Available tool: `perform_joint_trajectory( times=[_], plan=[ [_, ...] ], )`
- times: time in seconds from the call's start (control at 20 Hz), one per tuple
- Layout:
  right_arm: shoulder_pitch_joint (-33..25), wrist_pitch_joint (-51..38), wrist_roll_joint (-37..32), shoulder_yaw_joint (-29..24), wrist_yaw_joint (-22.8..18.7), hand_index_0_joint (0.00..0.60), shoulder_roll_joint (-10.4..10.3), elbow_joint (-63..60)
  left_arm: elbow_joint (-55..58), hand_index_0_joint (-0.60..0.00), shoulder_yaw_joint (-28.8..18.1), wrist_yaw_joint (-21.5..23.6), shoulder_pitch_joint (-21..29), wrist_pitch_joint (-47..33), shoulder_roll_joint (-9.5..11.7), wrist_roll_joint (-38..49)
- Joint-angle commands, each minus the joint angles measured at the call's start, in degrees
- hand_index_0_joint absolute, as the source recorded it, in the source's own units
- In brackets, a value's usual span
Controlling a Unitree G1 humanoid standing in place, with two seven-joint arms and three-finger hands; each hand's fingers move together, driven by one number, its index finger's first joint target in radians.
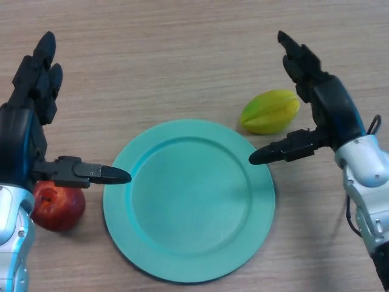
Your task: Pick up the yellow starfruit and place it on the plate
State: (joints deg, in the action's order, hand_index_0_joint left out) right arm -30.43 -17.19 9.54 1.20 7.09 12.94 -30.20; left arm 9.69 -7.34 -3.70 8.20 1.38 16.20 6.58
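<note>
- Starfruit (pixel 270 111): lies on the table, just beside the teal plate (pixel 152 249), at its upper right rim.
- Right hand (pixel 322 103): spread wide, fruit to its left, not yet gripped; it should close across the ridged middle before lifting.
- Left hand (pixel 30 115): open, idle over a red apple (pixel 58 207).

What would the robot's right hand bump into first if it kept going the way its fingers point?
Probably nothing in view: the right hand points up and away across bare table. The starfruit sits to its left, though the hand's height is unclear.
</note>
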Motion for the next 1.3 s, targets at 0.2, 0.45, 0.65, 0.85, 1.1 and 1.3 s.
perform_joint_trajectory(
  times=[0.2,0.45,0.65,0.85,1.1,1.3],
  plan=[
    [-8.84,-17.83,6.96,-1.20,-8.37,0.000,1.85,-8.35,0.97,0.000,-4.51,1.06,3.06,-10.28,2.72,4.02],
    [-12.36,-21.77,13.88,-0.49,-13.61,0.000,2.74,-17.41,-0.12,0.000,-4.69,0.62,3.38,-9.83,3.53,3.81],
    [-15.29,-23.22,18.15,-0.05,-16.83,0.000,3.44,-23.63,-1.49,0.000,-4.84,0.35,3.32,-11.07,3.49,3.16],
    [-16.43,-22.52,21.22,0.54,-18.49,0.000,3.27,-27.42,-2.31,0.000,-5.36,0.64,3.33,-11.65,3.66,3.33],
    [-17.41,-21.12,23.57,0.96,-17.63,0.000,3.15,-30.30,-3.43,0.000,-5.50,0.98,3.56,-12.96,3.80,3.29],
    [-19.06,-21.29,29.03,2.36,-21.67,0.000,3.80,-33.22,-3.98,0.000,-5.72,1.21,3.80,-13.50,3.91,3.98]
  ],
)
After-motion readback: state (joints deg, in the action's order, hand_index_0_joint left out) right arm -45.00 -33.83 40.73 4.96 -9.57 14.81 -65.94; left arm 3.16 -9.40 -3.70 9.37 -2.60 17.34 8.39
